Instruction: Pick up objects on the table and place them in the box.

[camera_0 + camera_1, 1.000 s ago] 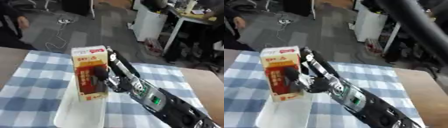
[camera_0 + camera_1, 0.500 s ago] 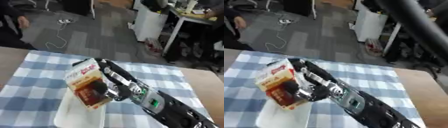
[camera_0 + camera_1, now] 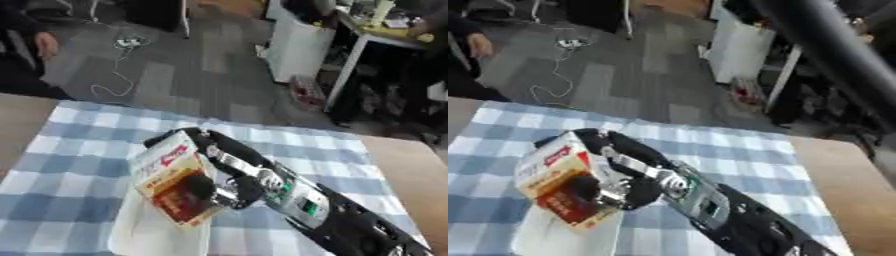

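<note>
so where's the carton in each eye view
Left eye view: carton, lower centre-left, tilted over the white box.
Right eye view: carton, lower left, further left.
Shared landmark: the right hand curled round it, above the checked cloth.

Light is even and moderate, with no single clear source, and shadows are faint. The blue-and-white checked cloth on the worktop (image 3: 79, 150) reads clearly and shows no glare. Both views are soft throughout. Blur is strongest on the tilted red-and-cream printed carton (image 3: 175, 177) and the black-and-silver right hand (image 3: 232, 172), so the carton's print cannot be read. Toward 12 and 1 o'clock the grey floor (image 3: 175, 75) and furniture turn darker and hazier. A dark blurred bar (image 3: 842, 55) crosses the right eye view at 2 o'clock.
</note>
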Tool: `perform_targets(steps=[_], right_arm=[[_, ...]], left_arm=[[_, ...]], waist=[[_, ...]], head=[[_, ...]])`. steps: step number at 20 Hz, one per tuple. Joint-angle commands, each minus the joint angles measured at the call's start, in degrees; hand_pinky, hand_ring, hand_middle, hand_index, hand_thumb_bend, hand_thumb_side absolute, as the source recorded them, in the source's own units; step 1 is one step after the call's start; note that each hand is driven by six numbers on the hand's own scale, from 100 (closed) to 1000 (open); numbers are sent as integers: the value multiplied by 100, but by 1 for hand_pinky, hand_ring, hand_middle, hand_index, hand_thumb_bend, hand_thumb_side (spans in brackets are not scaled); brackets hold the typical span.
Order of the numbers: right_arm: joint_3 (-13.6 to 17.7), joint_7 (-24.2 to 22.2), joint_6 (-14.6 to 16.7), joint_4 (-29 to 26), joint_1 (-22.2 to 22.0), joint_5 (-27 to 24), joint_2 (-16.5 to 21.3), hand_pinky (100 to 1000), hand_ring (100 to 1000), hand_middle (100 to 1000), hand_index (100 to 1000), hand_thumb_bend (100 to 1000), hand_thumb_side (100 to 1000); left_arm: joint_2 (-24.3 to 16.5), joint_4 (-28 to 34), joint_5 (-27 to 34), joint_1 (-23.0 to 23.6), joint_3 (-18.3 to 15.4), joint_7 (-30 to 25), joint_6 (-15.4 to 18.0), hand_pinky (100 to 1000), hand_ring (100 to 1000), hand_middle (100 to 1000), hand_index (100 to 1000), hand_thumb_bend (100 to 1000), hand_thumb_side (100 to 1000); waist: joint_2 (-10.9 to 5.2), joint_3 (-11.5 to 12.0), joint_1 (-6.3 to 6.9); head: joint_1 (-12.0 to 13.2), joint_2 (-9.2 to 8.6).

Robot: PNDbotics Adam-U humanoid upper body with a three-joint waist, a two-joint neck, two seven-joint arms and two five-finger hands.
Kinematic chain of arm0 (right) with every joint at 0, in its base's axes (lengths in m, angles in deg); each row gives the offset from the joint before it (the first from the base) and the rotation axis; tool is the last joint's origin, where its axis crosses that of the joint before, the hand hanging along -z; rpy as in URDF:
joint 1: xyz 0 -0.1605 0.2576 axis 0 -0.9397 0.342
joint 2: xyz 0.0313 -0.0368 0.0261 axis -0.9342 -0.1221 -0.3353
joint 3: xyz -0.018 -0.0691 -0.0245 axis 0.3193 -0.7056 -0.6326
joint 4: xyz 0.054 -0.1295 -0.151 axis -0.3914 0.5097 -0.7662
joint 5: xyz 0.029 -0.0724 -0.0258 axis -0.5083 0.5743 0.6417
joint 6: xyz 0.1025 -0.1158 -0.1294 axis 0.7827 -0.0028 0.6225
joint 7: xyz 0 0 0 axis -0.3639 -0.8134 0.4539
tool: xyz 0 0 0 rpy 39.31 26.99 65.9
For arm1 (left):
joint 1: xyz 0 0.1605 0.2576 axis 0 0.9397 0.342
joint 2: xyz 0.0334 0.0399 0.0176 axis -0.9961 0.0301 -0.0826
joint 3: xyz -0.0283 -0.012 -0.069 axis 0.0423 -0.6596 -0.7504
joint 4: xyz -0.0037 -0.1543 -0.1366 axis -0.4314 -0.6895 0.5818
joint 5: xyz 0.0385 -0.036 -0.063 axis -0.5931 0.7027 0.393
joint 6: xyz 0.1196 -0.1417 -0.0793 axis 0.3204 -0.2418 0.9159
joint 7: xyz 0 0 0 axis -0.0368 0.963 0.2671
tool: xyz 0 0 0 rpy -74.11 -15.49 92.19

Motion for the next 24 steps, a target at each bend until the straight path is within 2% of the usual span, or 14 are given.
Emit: perform_targets(steps=[1,3,4,5,7,9,12,14,16,24], right_arm=[[105,32,-7,-34,33,-16,93,707,640,760,952,217,1000],[133,69,-26,-31,58,20,133,714,647,765,954,229,1000],[159,88,-39,-26,78,43,165,716,649,767,955,101,1000],[196,111,-67,-3,113,61,222,720,653,771,959,239,1000],[271,159,-149,84,185,92,312,742,667,778,969,267,1000],[355,209,-241,214,250,188,381,804,699,794,985,319,1000],[477,170,-447,460,307,581,444,850,707,811,1000,332,1000],[546,172,-574,505,301,856,427,855,672,779,986,349,1000],[566,356,-649,537,283,1011,384,870,702,784,975,359,1000],[473,707,-679,571,207,1134,315,855,707,783,987,347,1000]], left_arm=[[-72,76,-29,-65,-30,-3,4,418,465,638,763,157,912],[-69,76,-28,-77,-29,-5,3,419,465,638,763,157,911],[-67,76,-32,-87,-31,-7,3,419,465,639,764,157,911],[-59,76,-41,-101,-39,-2,-4,421,466,639,763,158,911],[-50,76,-69,-137,-54,11,-31,421,466,639,763,158,910],[-53,76,-125,-172,-71,26,-67,422,467,639,763,158,911],[-55,76,-193,-228,-67,35,-119,422,467,639,763,158,910],[-59,76,-211,-249,-68,40,-134,422,466,638,763,158,910],[-61,76,-213,-260,-60,26,-148,421,466,638,763,158,910],[-67,76,-237,-234,-42,-29,-154,420,465,638,763,156,909]], waist=[[-47,-13,70],[-45,-4,66],[-44,3,64],[-45,16,58],[-45,45,42],[-43,69,16],[-43,106,-32],[-41,114,-53],[-36,122,-65],[-31,101,-47]], head=[[24,-84],[22,-88],[19,-91],[9,-93],[-18,-98],[-44,-111],[-72,-131],[-67,-148],[-58,-154],[-32,-142]])
